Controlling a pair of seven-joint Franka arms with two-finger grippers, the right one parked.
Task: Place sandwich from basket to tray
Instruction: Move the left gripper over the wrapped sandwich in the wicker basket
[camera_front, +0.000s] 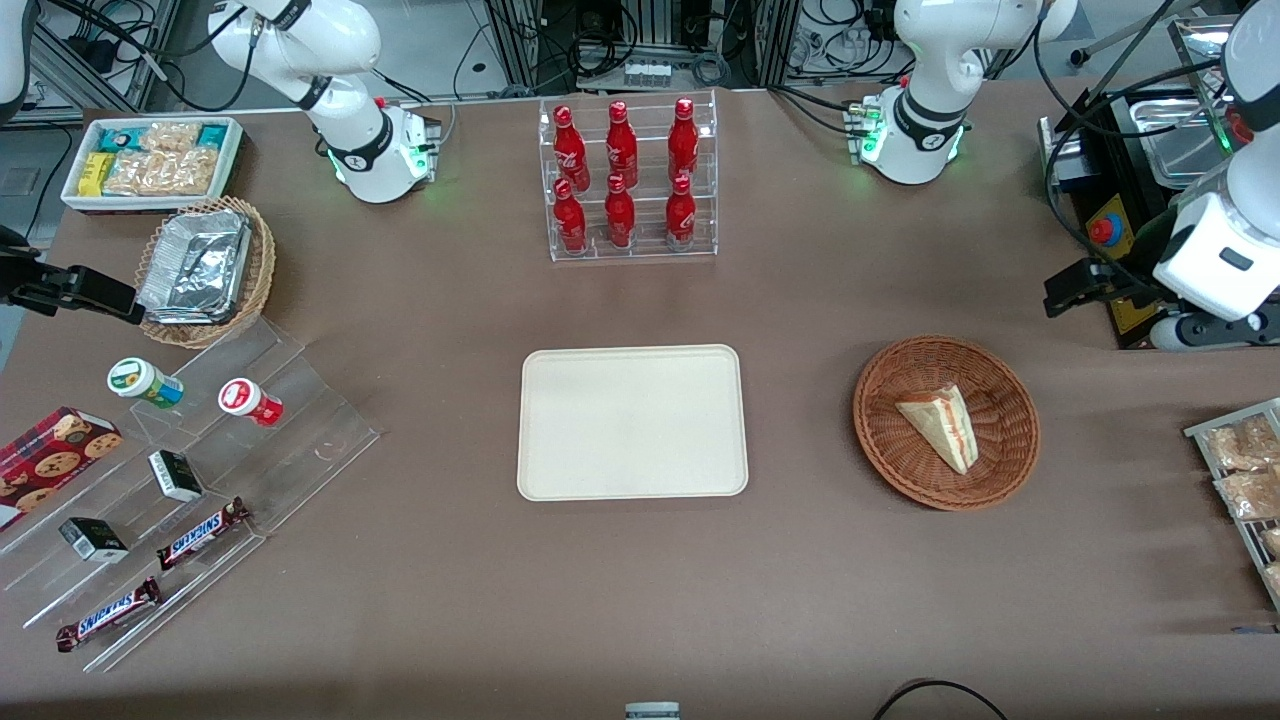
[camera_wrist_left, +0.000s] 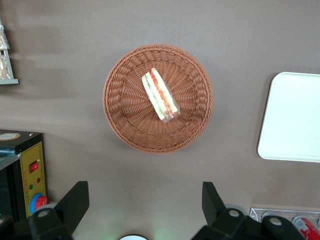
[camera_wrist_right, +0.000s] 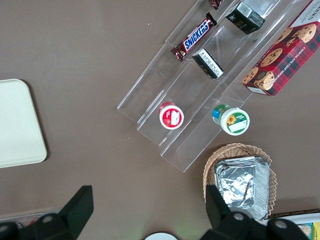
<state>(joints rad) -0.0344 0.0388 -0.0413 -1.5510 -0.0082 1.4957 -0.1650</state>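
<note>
Taking the tray (camera_front: 632, 421) as the landmark: it lies bare on the brown table (camera_front: 640, 600), with no sandwich on it, so the task looks not yet begun. Beside the tray, toward the working arm's end of the table, sits the basket (camera_front: 946, 421), apart from the tray, and the sandwich (camera_front: 939, 425) lies inside it near the middle, its red and green layered edge showing in the left wrist view (camera_wrist_left: 160, 95). Farther from the front camera than the basket, and farther still from the tray sideways, the gripper (camera_front: 1062, 290) hangs above the table, seemingly well clear of the basket. Its fingers (camera_wrist_left: 75, 200) stand wide apart, holding nothing. Everything remains: reach, grasp, carry, release.
</note>
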